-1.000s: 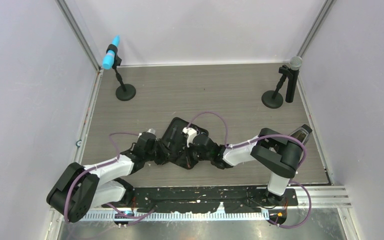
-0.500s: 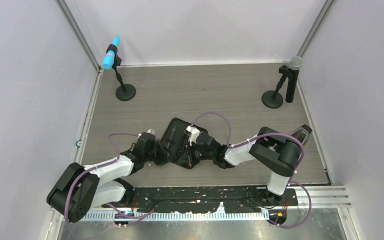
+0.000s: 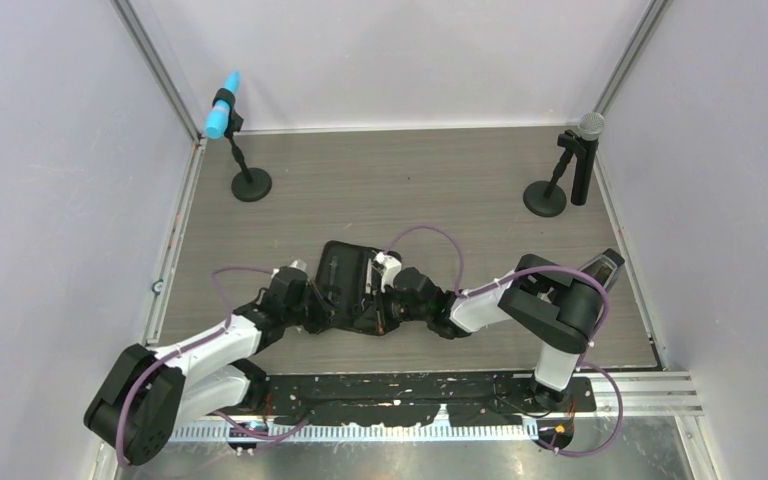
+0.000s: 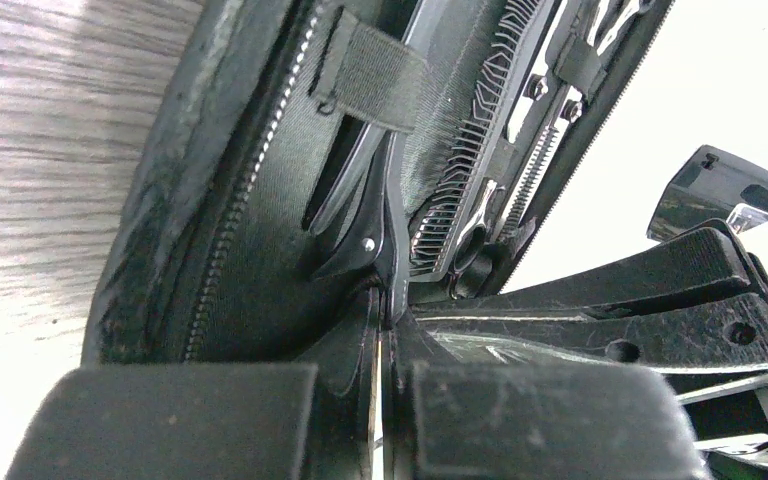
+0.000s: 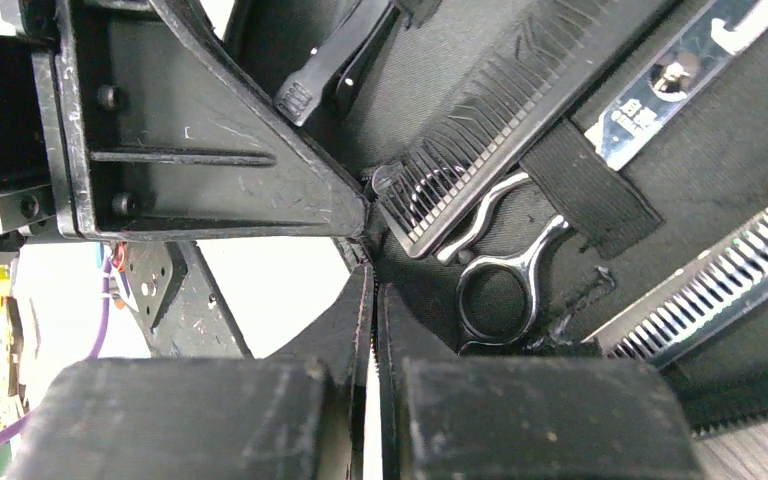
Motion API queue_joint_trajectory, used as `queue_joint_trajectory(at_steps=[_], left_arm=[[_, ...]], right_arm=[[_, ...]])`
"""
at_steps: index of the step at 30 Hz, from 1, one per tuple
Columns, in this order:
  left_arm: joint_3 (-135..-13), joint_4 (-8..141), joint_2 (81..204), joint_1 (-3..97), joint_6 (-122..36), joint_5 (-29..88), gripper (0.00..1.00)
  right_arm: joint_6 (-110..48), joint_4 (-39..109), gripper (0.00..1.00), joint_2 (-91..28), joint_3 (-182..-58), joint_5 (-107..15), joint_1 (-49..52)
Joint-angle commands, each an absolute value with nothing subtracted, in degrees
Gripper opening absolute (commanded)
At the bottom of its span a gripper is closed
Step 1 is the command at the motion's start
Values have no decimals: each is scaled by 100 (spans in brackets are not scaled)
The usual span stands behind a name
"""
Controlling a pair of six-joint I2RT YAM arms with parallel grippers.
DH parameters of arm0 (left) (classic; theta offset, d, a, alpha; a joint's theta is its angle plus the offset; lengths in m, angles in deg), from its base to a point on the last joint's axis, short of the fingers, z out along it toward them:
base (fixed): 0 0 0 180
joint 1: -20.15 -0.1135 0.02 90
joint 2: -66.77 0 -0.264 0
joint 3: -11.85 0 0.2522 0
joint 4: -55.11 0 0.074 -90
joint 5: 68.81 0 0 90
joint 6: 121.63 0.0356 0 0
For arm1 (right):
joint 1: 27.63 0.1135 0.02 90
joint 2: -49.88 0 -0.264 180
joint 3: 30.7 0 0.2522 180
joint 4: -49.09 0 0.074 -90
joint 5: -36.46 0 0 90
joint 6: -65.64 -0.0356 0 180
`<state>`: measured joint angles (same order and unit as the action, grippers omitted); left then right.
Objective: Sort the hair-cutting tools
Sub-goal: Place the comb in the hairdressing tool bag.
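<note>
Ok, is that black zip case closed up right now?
No, the right wrist view looks straight onto the lining of the open case, where the black comb and ring-handled scissors lie.

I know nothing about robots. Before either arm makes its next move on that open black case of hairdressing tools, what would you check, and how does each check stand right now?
1. Flat black rectangular zip case open, tools exposed: ok.
2. Right gripper shut on the case's edge: ok.
3. Left gripper shut on a slim black piece inside the case; clip or lining: cannot tell.
4. Silver ring-handled scissors free to lift out: not ok, an elastic strap crosses them.
5. Room between the two grippers: not ok, their tips nearly meet.
6. Microphone stands far from the arms: ok.
</note>
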<state>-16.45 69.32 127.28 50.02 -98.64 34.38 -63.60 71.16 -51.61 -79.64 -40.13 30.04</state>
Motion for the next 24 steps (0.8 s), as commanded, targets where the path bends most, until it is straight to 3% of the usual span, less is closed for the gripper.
queue_joint_trajectory(at_steps=[1, 24], left_arm=[[-1627, 7844, 12519, 4869, -9577, 3228, 0], [-1509, 7870, 12431, 4574, -9572, 3978, 0]], right_arm=[[-6379, 6879, 5, -5021, -7824, -4507, 2907], [-6560, 6654, 5, -5058, -7865, -4832, 2909]])
